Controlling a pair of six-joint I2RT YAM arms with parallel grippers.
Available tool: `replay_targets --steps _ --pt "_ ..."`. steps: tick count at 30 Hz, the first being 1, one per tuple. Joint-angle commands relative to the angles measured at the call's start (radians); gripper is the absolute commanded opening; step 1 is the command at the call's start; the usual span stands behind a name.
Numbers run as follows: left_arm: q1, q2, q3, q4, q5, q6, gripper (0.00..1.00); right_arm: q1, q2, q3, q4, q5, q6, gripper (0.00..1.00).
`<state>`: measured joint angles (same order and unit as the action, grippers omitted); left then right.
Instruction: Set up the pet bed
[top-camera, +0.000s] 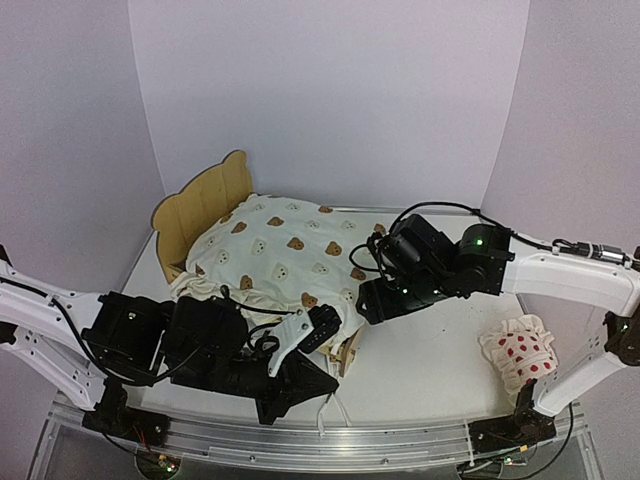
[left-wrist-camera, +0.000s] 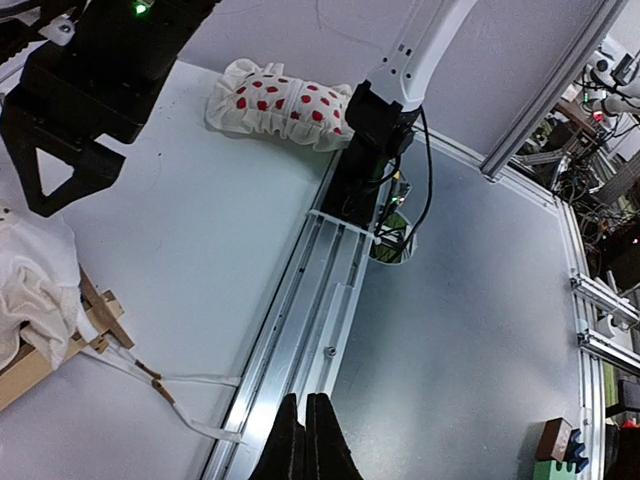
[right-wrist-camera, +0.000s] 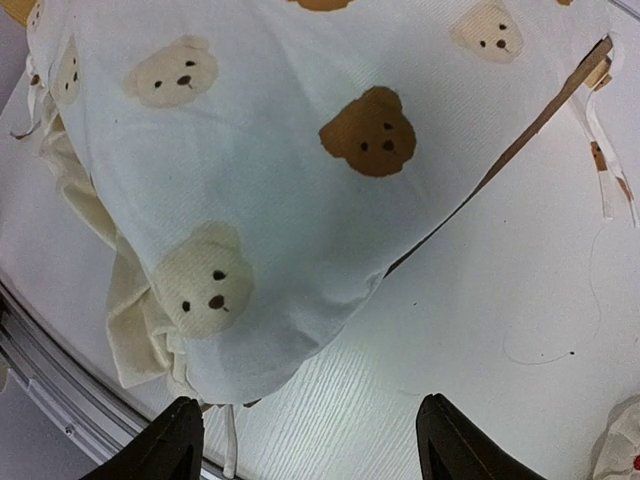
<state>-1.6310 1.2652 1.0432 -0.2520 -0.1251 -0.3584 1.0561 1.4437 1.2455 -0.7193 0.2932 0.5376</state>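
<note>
The pet bed (top-camera: 205, 205) stands at the back left, its plywood bear-ear headboard upright. A cream bear-print cushion (top-camera: 285, 255) lies over the frame and hides the base. In the right wrist view the cushion (right-wrist-camera: 300, 170) overhangs a thin side rail (right-wrist-camera: 530, 130), with a corner drooping to the table. My right gripper (right-wrist-camera: 310, 405) is open just off that corner, nothing between its fingers; it hovers at the bed's near right side (top-camera: 375, 300). My left gripper (left-wrist-camera: 305, 400) is shut and empty over the aluminium rail (left-wrist-camera: 300, 290), near the bed's front corner (top-camera: 325, 380).
A white red-dotted pillow (top-camera: 520, 355) lies at the right near the right arm's base, also visible as the pillow (left-wrist-camera: 285, 100) in the left wrist view. Loose cushion ties (left-wrist-camera: 170, 385) trail from the bed's wooden corner (left-wrist-camera: 60, 340) toward the table edge.
</note>
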Motion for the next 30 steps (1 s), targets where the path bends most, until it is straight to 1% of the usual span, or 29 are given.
replay_targets --steps 1,3,5,7,8,9,10,11,12,13,15,18,22,26,30 --pt "0.0 0.01 0.008 -0.128 -0.111 -0.005 0.0 0.001 -0.008 -0.026 0.004 -0.041 0.045 0.74" --pt "0.0 0.024 -0.01 -0.167 -0.142 -0.038 0.01 0.002 -0.005 -0.034 0.005 -0.055 0.05 0.74" --pt "0.001 0.036 -0.035 -0.195 -0.171 -0.076 0.07 0.001 0.0 -0.039 0.006 -0.059 0.052 0.74" --pt "0.001 0.044 -0.065 -0.207 -0.187 -0.113 0.21 0.002 0.004 -0.041 0.005 -0.058 0.053 0.74" --pt "0.002 0.048 -0.077 -0.211 -0.191 -0.134 0.31 0.002 0.005 -0.041 0.005 -0.057 0.053 0.75" --pt "0.002 0.049 -0.085 -0.216 -0.198 -0.154 0.46 0.001 0.006 -0.041 0.006 -0.056 0.054 0.75" --pt "0.002 0.051 -0.091 -0.218 -0.206 -0.17 0.55 0.002 0.006 -0.041 0.006 -0.055 0.055 0.75" --pt "0.002 0.054 -0.095 -0.219 -0.214 -0.182 0.62 0.002 0.007 -0.041 0.006 -0.055 0.057 0.75" --pt "0.002 0.059 -0.096 -0.22 -0.226 -0.192 0.67 0.001 0.009 -0.041 0.007 -0.056 0.059 0.75" --pt "0.002 0.067 -0.096 -0.222 -0.243 -0.203 0.69 0.001 0.012 -0.041 0.01 -0.058 0.062 0.74" --pt "0.004 0.088 -0.096 -0.224 -0.285 -0.219 0.72 0.001 0.023 -0.042 0.021 -0.071 0.067 0.73" --pt "0.031 0.145 -0.098 -0.208 -0.306 -0.239 0.71 0.003 0.046 -0.046 0.045 -0.118 0.077 0.7" --pt "0.079 0.253 -0.103 -0.105 -0.209 -0.232 0.69 0.006 0.061 -0.059 0.073 -0.142 0.091 0.66" --pt "0.118 0.381 -0.063 -0.069 -0.176 -0.211 0.67 0.011 0.064 -0.087 0.106 -0.156 0.101 0.62" --pt "0.18 0.474 -0.038 -0.027 -0.087 -0.19 0.63 0.013 0.086 -0.11 0.127 -0.17 0.103 0.6"
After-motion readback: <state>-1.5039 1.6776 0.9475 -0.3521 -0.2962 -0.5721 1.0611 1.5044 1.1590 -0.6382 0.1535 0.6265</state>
